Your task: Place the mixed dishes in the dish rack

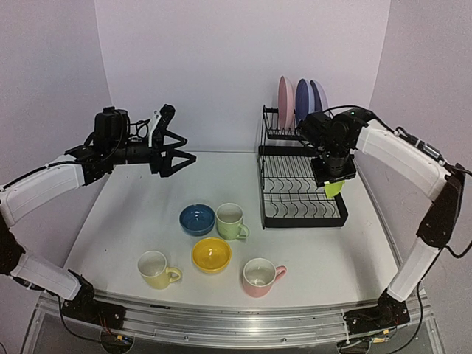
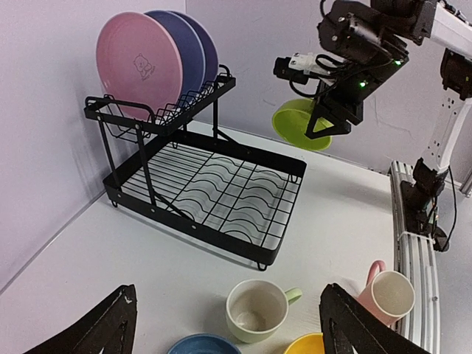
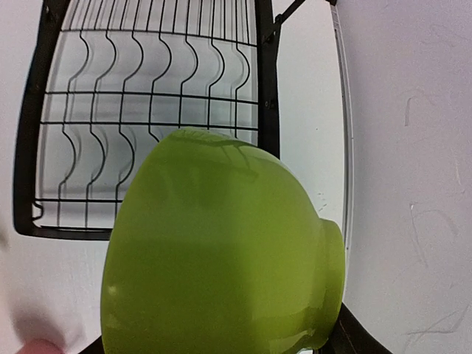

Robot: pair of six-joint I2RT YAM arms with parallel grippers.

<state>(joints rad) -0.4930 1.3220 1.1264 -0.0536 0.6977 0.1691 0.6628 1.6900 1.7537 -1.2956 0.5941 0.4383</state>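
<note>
The black wire dish rack point(image 1: 263, 184) stands at the back right. Pink point(image 1: 285, 99), blue point(image 1: 302, 99) and lilac point(image 1: 318, 94) plates stand upright in its upper shelf. My right gripper point(image 1: 333, 181) is shut on the green bowl point(image 3: 221, 251) and holds it tilted above the lower tray's right edge point(image 3: 265, 110); the bowl also shows in the left wrist view point(image 2: 301, 124). My left gripper point(image 1: 177, 151) is open and empty, high over the table's left. The dark blue bowl point(image 1: 197, 218), yellow bowl point(image 1: 211, 254), pale green mug point(image 1: 231, 220), yellow mug point(image 1: 155, 269) and pink mug point(image 1: 259, 276) sit on the table.
The lower tray point(image 2: 199, 225) holds no dishes. The white wall runs close behind and to the right of the rack. The loose bowls and mugs cluster at the table's front middle, left of the rack.
</note>
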